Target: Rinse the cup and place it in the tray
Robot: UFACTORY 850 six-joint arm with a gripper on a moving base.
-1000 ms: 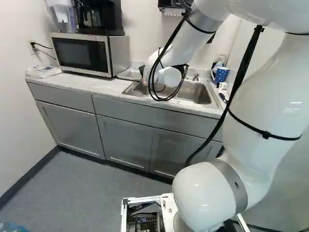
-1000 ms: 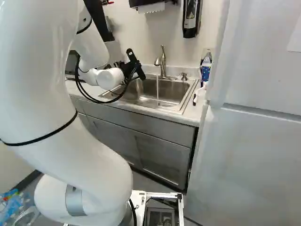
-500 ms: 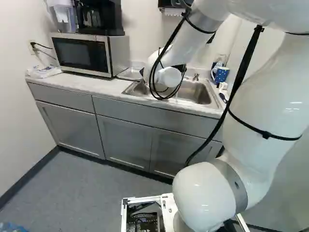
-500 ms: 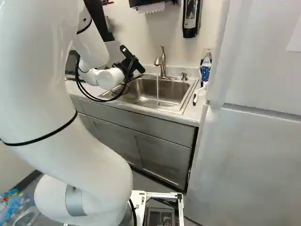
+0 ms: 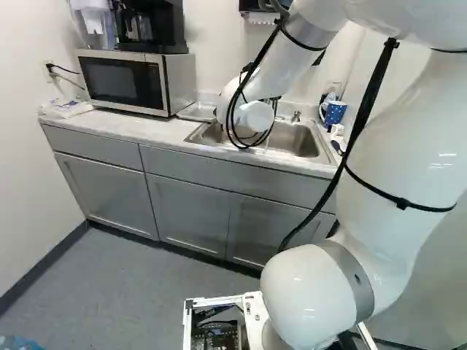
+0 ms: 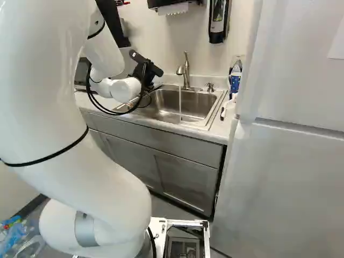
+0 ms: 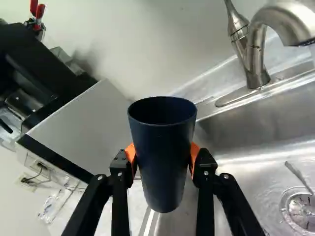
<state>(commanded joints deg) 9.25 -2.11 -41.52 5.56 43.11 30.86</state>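
In the left base view, a grey counter (image 5: 153, 133) carries a microwave (image 5: 124, 82) and, beside it, a flat shiny piece (image 5: 197, 111) which may be the tray; the arm (image 5: 310, 33) reaches toward the sink (image 5: 295, 138). In the right base view, water (image 6: 180, 102) runs from the faucet (image 6: 186, 72) into the sink, well apart from the gripper (image 6: 146, 67). In the wrist view, the gripper is parted by the width of the dark blue cup (image 7: 163, 162) and presses it from two sides, near the sink's edge. So grasping is done and water is ready; whether the cup is already rinsed, I cannot tell. The placing remains, and perhaps the rinsing also.
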